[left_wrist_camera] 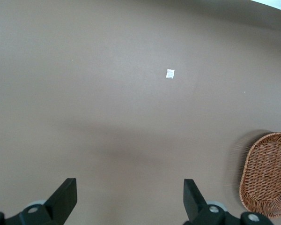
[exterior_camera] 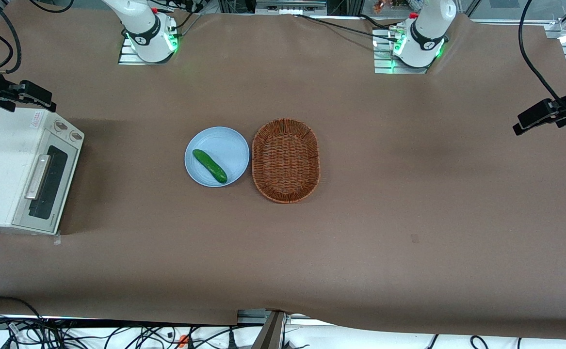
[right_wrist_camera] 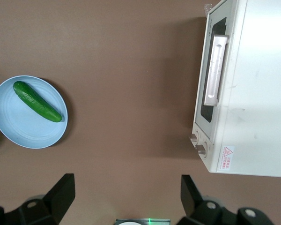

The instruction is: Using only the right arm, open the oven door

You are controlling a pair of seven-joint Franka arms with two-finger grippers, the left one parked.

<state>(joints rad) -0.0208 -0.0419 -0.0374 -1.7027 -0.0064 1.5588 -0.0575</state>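
The cream-white toaster oven (exterior_camera: 1,169) stands toward the working arm's end of the table. Its oven door (exterior_camera: 52,186) is shut, with a dark window and a silver bar handle (exterior_camera: 38,177). My right gripper (exterior_camera: 25,94) hangs high above bare table to one side of the oven, farther from the front camera than the handle, and touches nothing. In the right wrist view the gripper (right_wrist_camera: 126,190) is open and empty, its black fingers (right_wrist_camera: 61,192) wide apart over bare table. That view also shows the door (right_wrist_camera: 207,112) and the handle (right_wrist_camera: 215,70), both well apart from the gripper.
Two knobs (exterior_camera: 67,131) sit on the oven's control panel beside the door. A light blue plate (exterior_camera: 222,140) with a green cucumber (exterior_camera: 209,166) lies mid-table, beside a brown wicker basket (exterior_camera: 286,160). The plate also shows in the right wrist view (right_wrist_camera: 18,126).
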